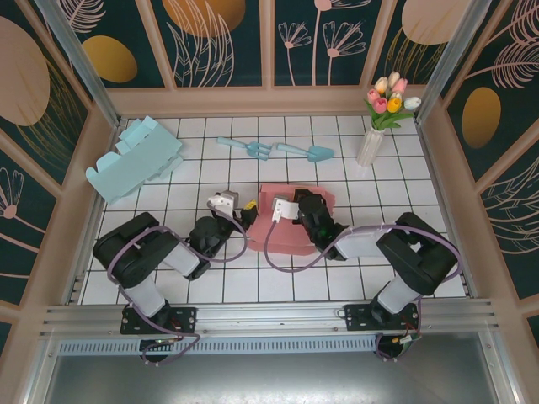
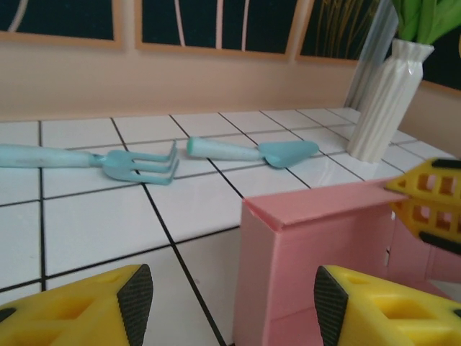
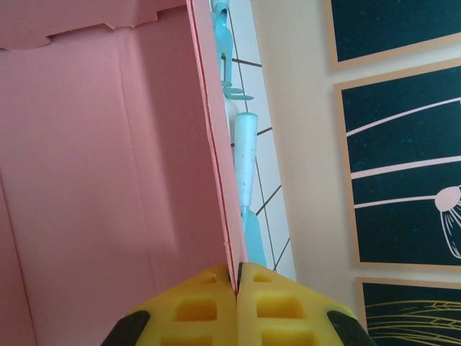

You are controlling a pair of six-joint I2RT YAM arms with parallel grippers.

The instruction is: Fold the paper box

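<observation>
The pink paper box (image 1: pixel 288 237) stands partly folded at the middle of the table. My right gripper (image 3: pixel 237 277) is shut on the top edge of one upright wall of the pink box (image 3: pixel 108 158); from above it (image 1: pixel 274 206) sits over the box's far side. My left gripper (image 2: pixel 232 306) is open at the box's left corner (image 2: pixel 302 245), which is still ahead of its fingertips (image 2: pixel 137 303), not yet between them. In the top view the left gripper (image 1: pixel 249 212) is just left of the box. The right gripper's yellow fingers (image 2: pixel 428 202) show in the left wrist view.
A light blue folded box (image 1: pixel 135 156) lies at the back left. A blue garden fork (image 1: pixel 248 149) and a blue trowel (image 1: pixel 307 152) lie behind the pink box. A white vase (image 1: pixel 370 143) with tulips stands at the back right. Wooden walls enclose the tiled table.
</observation>
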